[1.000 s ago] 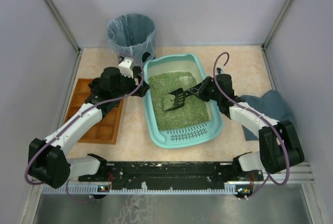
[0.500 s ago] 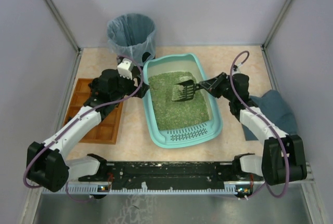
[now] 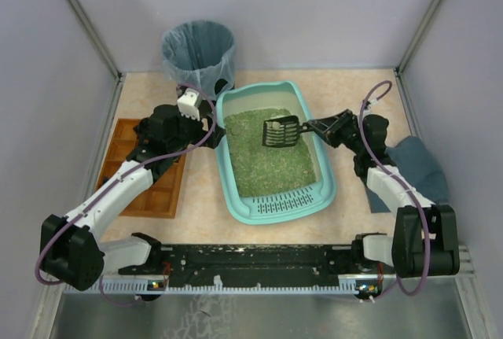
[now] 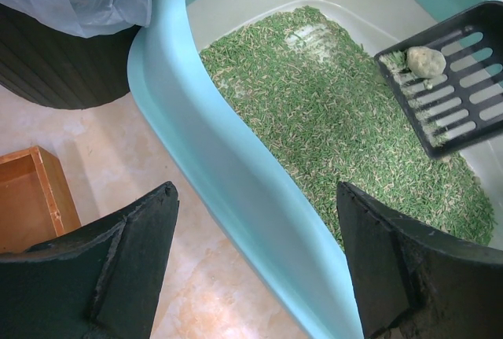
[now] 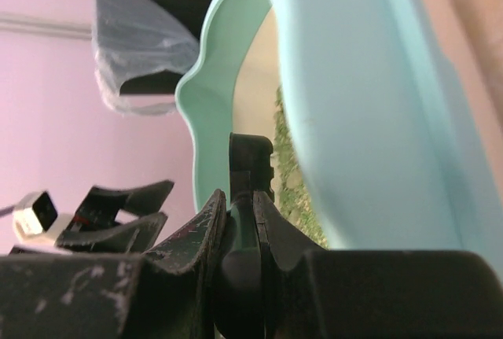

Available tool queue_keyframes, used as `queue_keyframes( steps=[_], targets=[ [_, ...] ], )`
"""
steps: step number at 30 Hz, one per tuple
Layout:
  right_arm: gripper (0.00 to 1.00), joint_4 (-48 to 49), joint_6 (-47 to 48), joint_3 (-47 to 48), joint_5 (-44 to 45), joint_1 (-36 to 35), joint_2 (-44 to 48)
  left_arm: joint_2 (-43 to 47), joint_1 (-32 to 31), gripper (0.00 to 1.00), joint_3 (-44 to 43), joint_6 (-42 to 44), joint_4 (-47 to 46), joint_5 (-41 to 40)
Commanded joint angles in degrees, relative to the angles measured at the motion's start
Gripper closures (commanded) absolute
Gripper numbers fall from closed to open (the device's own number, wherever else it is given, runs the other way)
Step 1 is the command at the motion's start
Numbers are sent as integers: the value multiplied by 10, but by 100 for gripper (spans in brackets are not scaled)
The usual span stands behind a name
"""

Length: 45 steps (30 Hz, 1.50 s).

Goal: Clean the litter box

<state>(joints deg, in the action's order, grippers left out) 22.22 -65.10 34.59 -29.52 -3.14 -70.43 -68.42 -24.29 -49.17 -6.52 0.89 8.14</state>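
Observation:
The teal litter box (image 3: 322,193) with green granular litter (image 3: 267,158) lies mid-table, grate lip toward me. My right gripper (image 3: 320,128) is shut on the handle of a black slotted scoop (image 3: 280,131), held level above the litter near the box's far right. A pale clump (image 4: 425,60) rests on the scoop (image 4: 464,95). In the right wrist view the jaws clamp the scoop handle (image 5: 250,189) beside the box wall (image 5: 354,103). My left gripper (image 4: 255,264) is open, straddling the box's left rim (image 4: 236,166) without touching it; it sits at the box's far left corner (image 3: 206,123).
A black bin with a blue-grey bag (image 3: 199,52) stands behind the box's far left corner. A brown wooden compartment tray (image 3: 149,174) lies left under my left arm. A dark blue cloth (image 3: 413,162) lies at the right. Grey walls enclose the table.
My right gripper has lifted the scoop out of the litter and drawn it back toward the far right of the box, now level with a clump on it. The left arm has barely moved.

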Motion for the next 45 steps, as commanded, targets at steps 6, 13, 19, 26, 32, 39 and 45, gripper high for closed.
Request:
queue_keyframes(
  steps=[6, 13, 19, 26, 32, 39, 45],
  targets=[
    [100, 99, -63, -19, -68, 31, 14, -1, -3, 14, -6, 4, -9, 7],
    [100, 146, -87, -38, -64, 37, 3, -7, -3, 14, -9, 4, -5, 8],
    [100, 150, -45, 5, -83, -6, -9, -9, -2, 14, -8, 4, -8, 9],
    [100, 212, -130, -14, -94, -2, -28, -8, -3, 14, -3, 4, -12, 7],
    [100, 139, -95, -13, -55, 26, -4, -13, -3, 14, -11, 4, -1, 10],
    [100, 71, -58, 5, -31, 27, 7, -17, -3, 14, -15, 2, 5, 7],
    [100, 40, -30, 64, -54, -23, -13, -17, -3, 14, -12, -5, -4, -1]
  ],
)
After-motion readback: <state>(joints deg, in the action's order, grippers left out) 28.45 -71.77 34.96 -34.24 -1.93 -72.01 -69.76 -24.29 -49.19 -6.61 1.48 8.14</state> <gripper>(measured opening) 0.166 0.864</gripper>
